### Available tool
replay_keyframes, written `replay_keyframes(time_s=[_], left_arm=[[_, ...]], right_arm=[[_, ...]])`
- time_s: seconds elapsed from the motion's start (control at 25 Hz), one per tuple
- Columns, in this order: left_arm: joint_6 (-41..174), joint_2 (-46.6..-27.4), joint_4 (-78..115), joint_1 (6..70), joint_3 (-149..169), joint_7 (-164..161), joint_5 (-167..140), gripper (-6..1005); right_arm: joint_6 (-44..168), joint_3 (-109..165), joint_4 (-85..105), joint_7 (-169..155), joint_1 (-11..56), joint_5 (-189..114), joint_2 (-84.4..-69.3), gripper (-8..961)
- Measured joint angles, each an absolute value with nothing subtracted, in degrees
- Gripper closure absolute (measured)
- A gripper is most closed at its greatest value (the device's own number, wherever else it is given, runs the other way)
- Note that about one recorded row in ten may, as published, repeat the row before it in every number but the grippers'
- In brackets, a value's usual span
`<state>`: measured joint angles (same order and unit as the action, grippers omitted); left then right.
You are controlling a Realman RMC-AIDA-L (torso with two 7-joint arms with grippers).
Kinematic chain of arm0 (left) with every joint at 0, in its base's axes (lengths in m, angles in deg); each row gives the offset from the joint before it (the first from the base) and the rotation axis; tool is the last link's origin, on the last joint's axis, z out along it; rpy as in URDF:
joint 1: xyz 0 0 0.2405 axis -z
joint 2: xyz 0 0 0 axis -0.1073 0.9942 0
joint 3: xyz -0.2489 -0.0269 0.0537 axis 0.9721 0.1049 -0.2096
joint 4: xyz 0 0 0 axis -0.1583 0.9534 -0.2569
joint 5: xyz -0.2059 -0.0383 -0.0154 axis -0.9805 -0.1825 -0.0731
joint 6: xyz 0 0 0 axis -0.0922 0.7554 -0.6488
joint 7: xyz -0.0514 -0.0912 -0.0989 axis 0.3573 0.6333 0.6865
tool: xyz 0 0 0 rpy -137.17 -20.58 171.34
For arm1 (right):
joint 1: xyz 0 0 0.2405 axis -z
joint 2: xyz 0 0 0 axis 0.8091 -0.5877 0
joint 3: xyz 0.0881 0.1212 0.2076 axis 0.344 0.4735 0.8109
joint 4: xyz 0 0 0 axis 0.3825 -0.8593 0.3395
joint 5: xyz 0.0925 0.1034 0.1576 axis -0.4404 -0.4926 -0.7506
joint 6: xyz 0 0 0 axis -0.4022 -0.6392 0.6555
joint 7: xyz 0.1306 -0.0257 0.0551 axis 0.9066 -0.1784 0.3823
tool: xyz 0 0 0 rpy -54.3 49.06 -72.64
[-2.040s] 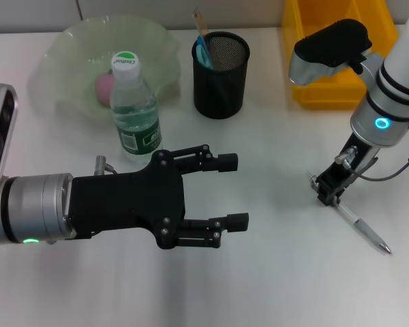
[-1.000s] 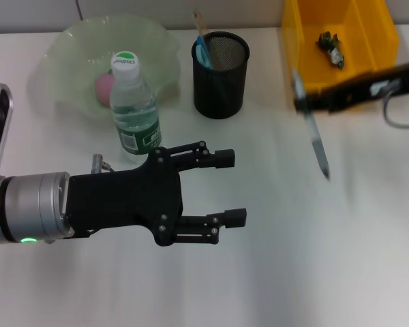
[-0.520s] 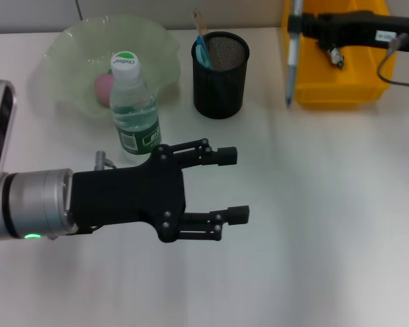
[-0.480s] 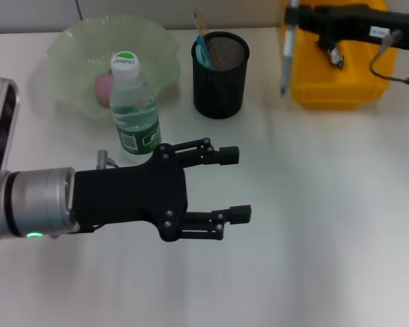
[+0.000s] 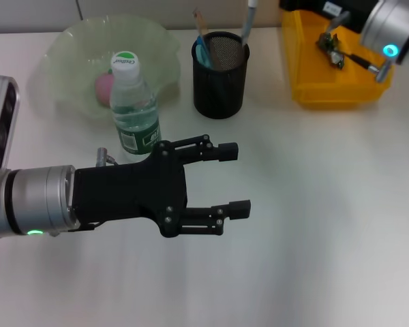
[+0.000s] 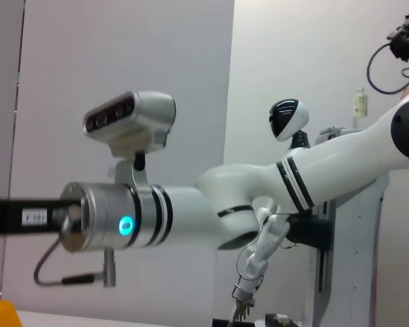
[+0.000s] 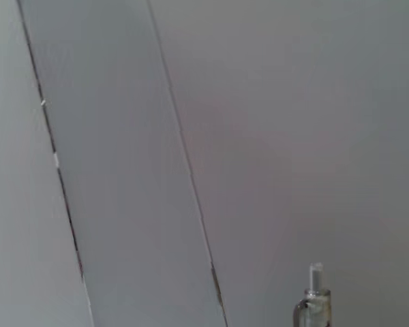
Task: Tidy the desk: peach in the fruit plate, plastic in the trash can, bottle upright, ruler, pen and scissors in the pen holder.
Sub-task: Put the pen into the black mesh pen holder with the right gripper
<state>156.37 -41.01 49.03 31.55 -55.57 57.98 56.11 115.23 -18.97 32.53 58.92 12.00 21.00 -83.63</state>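
My left gripper (image 5: 235,178) hangs over the bare middle of the desk (image 5: 313,225), fingers spread wide with nothing between them. Just behind it the bottle (image 5: 134,109) stands upright with its white cap on, and its body covers part of the fruit plate (image 5: 68,48), so I get only a pink sliver of the peach (image 5: 103,87) beside the bottle. The black mesh pen holder (image 5: 220,75) sits to the right of the plate, with the ruler (image 5: 201,24) and a blue-handled thing I take for the scissors (image 5: 203,53) poking out, mostly hidden by the rim. The pen (image 5: 247,24) is tilted over the holder's far rim, its top cut off by the frame edge, and I cannot tell whether its tip is inside. My right arm (image 5: 392,24) reaches in at the far right corner above the yellow trash can (image 5: 307,68); its fingers are out of sight, so whether they grip or not I cannot tell. Plastic (image 5: 332,49) lies crumpled in the can. My right wrist view shows only a blank wall and the pen's end.
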Motion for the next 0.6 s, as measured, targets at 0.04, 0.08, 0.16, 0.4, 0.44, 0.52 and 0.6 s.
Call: replay_keyframes(time_s=[0.04,0.08,0.16,0.4,0.44,0.52,0.6], left_arm=[[156.37,-41.01,49.03,31.55,-55.57,57.98,56.11,199],[156.28,-41.01,49.03,31.58,-55.53,57.80,55.79,199],[156.13,-41.01,49.02,31.65,-55.52,57.47,55.63,199],[155.63,-41.01,48.98,32.20,-55.51,57.23,55.59,199],[155.58,-41.02,48.96,32.45,-55.51,57.19,55.58,199],[155.54,-41.02,48.95,32.58,-55.52,57.17,55.57,199],[155.29,-41.05,48.94,32.77,-55.51,57.16,55.55,199]], right_arm=[[115.17,-18.95,31.18,57.01,11.45,20.87,-83.69,785],[115.15,-18.86,29.57,54.93,10.92,20.81,-83.72,786],[115.27,-18.69,27.46,51.77,10.30,20.50,-83.81,786],[115.70,-19.62,23.10,42.50,9.94,14.34,-84.04,786],[115.71,-19.73,22.22,40.71,9.82,13.12,-84.04,786],[115.73,-19.73,20.77,37.87,9.54,11.18,-84.05,786],[115.74,-19.73,19.83,36.42,9.23,10.47,-84.06,786]])
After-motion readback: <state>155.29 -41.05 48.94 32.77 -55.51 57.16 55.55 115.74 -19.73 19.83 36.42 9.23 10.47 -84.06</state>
